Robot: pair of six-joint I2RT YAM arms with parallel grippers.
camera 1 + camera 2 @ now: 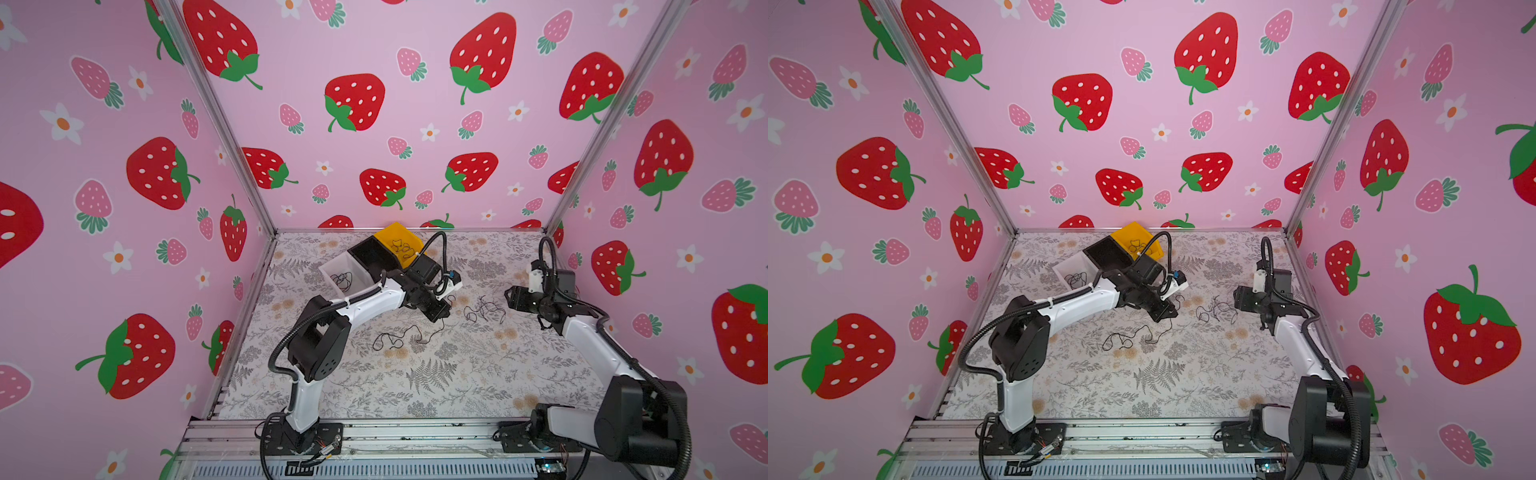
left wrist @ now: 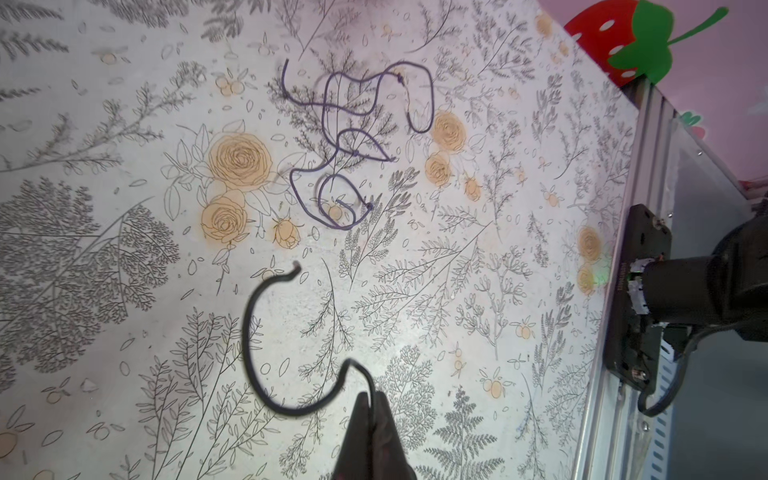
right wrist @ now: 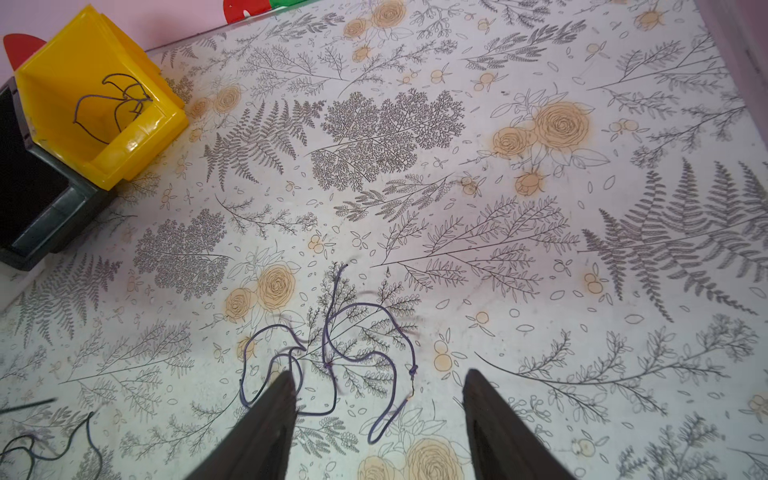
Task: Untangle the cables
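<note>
Loops of thin, curly purplish cables [image 3: 328, 365] sprawl across floral-printed table [image 3: 540, 249].

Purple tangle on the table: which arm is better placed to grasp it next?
Right. The right end effector is open at the purple tangle; the left end effector is shut on a black cable.

We are reaching our left arm [image 1: 365, 301] forward toward the middle, with the left gripper [image 2: 370, 401] pinched closed on a thin cable [image 2: 248, 332]. We are holding our right arm [image 1: 590, 345] bent, pointing the right gripper [image 3: 378, 374] inward, its jaws standing apart and gripping nothing.
</note>
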